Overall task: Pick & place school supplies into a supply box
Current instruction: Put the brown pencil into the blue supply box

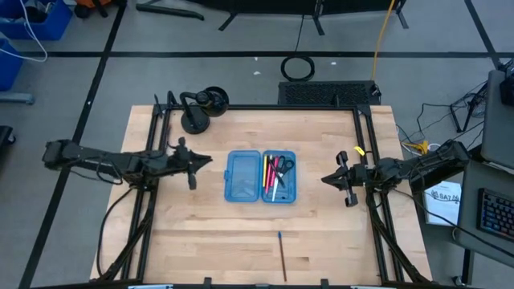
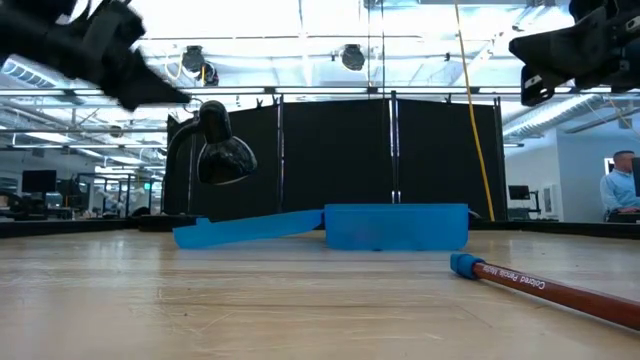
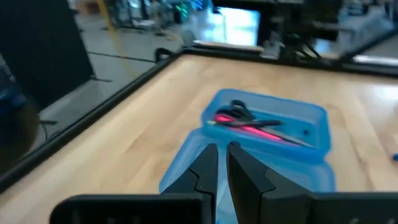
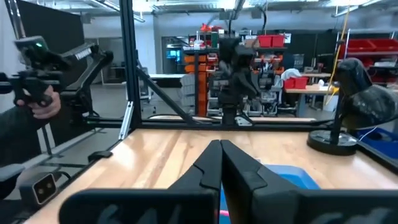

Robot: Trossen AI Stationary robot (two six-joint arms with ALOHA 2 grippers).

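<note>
supply box open mid-table, one pencil outside it

your supply box (image 1: 243, 177) lies open flat in the middle of the wooden table (image 1: 201, 233), its two translucent blue halves side by side. the half toward your left arm is bare. the half toward your right arm holds the supplies: a yellow pencil (image 1: 266, 170), pink markers (image 1: 273, 173), black-handled scissors (image 1: 283, 164) and a few dark slim items you cannot tell apart from above. in the left wrist view you see the scissors (image 3: 235, 112) and a pink marker (image 3: 252, 128) lying in the far half of the box (image 3: 314, 118).

one item is out of the box: a brown pencil with a blue end (image 1: 282, 254) lies on the table near the front edge, well apart from the box. in the low view it (image 2: 560, 289) lies close to the camera, with the box (image 2: 395, 227) behind it.

your left gripper (image 1: 191, 167) hovers above the table just beside the bare half of the box. its fingers (image 3: 205, 171) stand nearly together with only a narrow slit between them, and they hold nothing.

your right gripper (image 1: 348, 178) waits on the other side, near the table's right edge, apart from the box. its fingers (image 4: 211, 165) are pressed fully together and are empty.

a black desk lamp (image 1: 201, 108) stands at the far left of the table. beyond the table, a person's hand (image 4: 38, 102) grips a handheld device.
</note>
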